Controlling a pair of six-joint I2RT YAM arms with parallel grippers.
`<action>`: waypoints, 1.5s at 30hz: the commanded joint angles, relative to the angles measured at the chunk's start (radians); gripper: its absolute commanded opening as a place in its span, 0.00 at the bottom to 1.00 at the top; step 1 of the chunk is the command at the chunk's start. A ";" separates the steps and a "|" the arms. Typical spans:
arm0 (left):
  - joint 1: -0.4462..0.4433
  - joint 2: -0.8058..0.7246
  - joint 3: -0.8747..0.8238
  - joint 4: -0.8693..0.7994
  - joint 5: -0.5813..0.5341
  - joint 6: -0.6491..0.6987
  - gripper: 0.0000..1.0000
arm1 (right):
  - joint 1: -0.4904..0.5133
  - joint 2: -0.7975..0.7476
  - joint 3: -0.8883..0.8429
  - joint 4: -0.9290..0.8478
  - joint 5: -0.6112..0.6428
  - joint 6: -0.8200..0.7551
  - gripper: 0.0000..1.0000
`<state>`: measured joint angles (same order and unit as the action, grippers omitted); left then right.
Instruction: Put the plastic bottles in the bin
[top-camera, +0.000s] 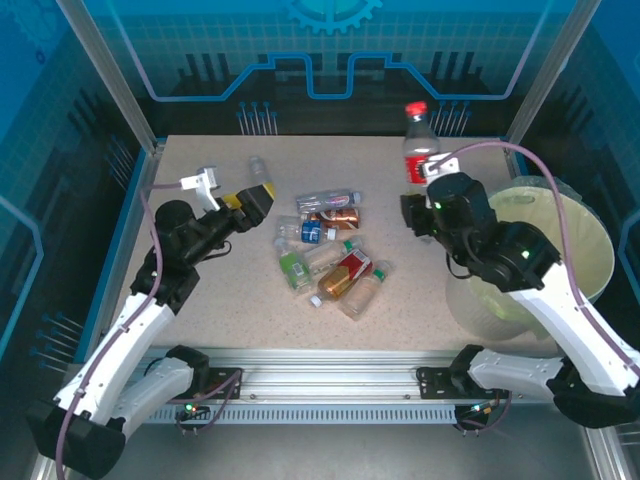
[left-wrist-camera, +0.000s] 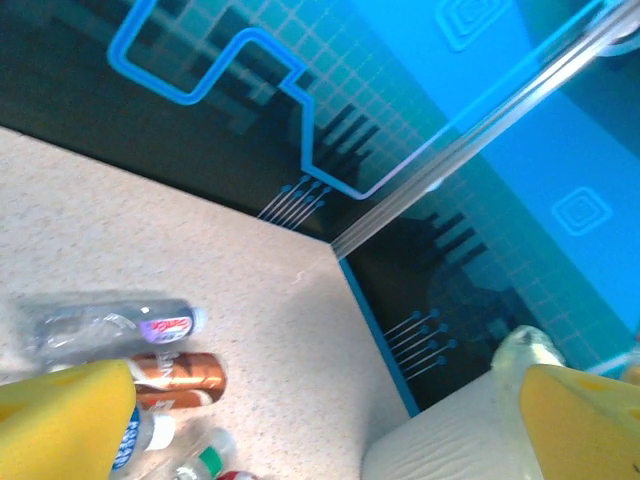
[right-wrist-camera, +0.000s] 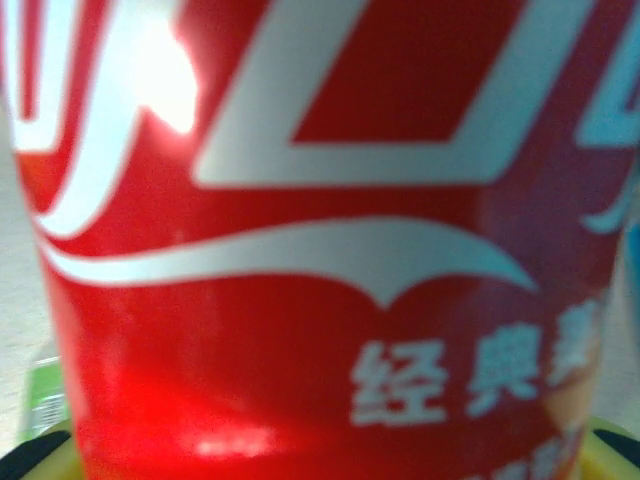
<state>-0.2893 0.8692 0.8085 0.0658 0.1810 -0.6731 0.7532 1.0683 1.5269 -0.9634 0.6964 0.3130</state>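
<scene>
My right tool is closed around the lower body of the upright red-labelled bottle. I judge the bottle light, thin-walled and slick, so a gentle squeeze low on the label band suits it best. The bin sits just beside this tool, on its outer side. My left tool gapes empty, with the bottle heap just beside it, between my two tools

Bright blue-tinted light; close-up bottle blurry w/ glare
</scene>
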 joint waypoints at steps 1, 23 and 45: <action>-0.005 0.024 -0.008 -0.041 -0.060 0.003 0.99 | -0.036 -0.035 0.037 -0.122 0.235 -0.037 0.48; -0.001 0.208 0.020 -0.102 -0.055 -0.123 0.99 | -0.879 -0.172 -0.340 -0.076 0.259 -0.142 0.49; 0.016 0.293 0.049 -0.175 -0.072 -0.132 0.99 | -1.037 -0.181 -0.456 -0.001 0.185 -0.117 0.80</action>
<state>-0.2832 1.1542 0.8242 -0.0830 0.1261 -0.7879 -0.2695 0.9012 1.0618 -0.9745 0.8810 0.1734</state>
